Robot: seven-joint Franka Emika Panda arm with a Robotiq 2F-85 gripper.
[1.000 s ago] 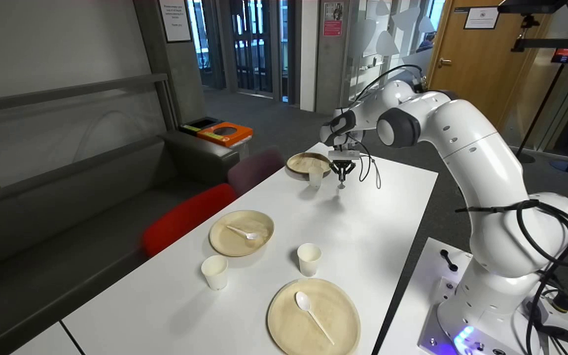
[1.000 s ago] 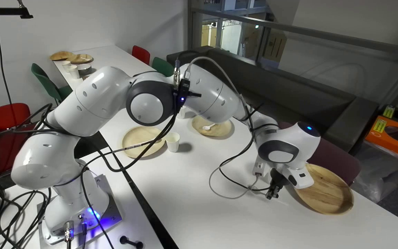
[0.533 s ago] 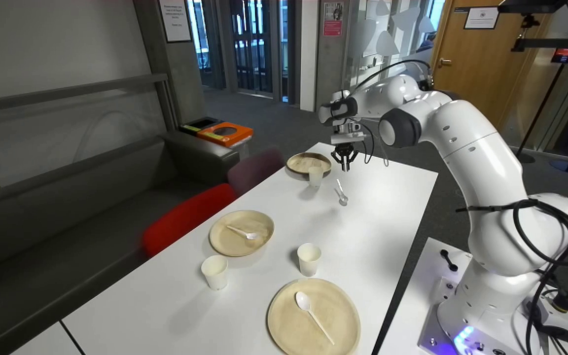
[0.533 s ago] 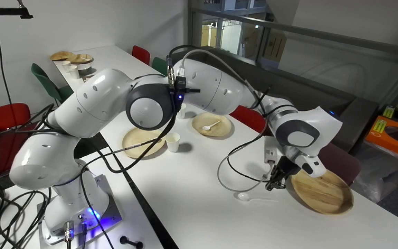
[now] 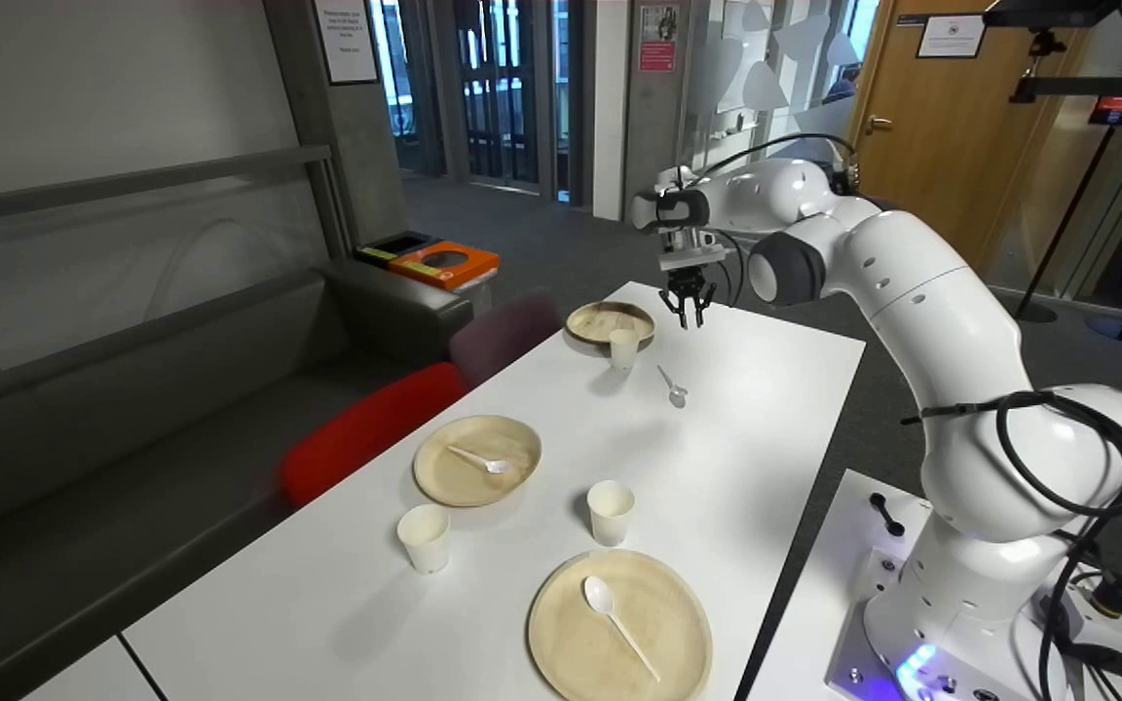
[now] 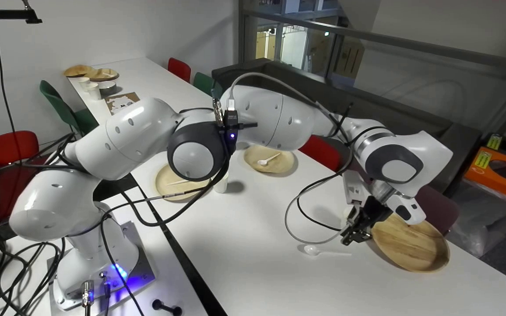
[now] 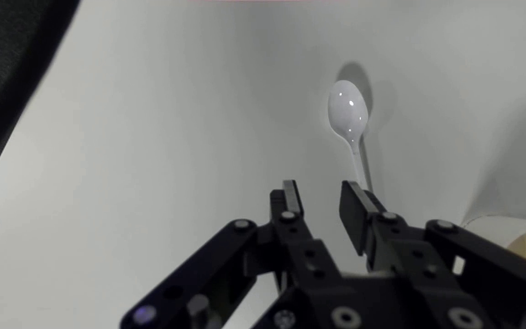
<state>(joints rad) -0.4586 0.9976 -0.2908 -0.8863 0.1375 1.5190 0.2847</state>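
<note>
A white plastic spoon (image 7: 348, 112) lies on the white table, its bowl pointing away from the gripper in the wrist view. Both exterior views show this spoon (image 5: 675, 393) (image 6: 312, 250) apart from the gripper. My gripper (image 7: 320, 186) hangs above the table, partly open, with bare table seen between its fingers. The right finger (image 7: 356, 214) covers part of the spoon's handle from the wrist camera. Beside the gripper (image 5: 691, 321) stand a pale cup (image 5: 623, 350) and a wooden plate (image 5: 610, 316). In an exterior view the gripper (image 6: 353, 239) overlaps the plate's (image 6: 415, 245) near edge.
Closer to the arm's base are two more plates (image 5: 512, 487) (image 5: 663, 623), each with a white spoon, and two cups (image 5: 425, 535) (image 5: 611, 513). Loose cables (image 6: 288, 219) loop beside the wrist. Chairs (image 5: 376, 424) and a sofa (image 5: 132, 409) line the table's far side.
One second ago the spoon was at the gripper's closed fingertips; half a second ago it lay on the table. The gripper has risen, drawn back from it, and its fingers have spread.
</note>
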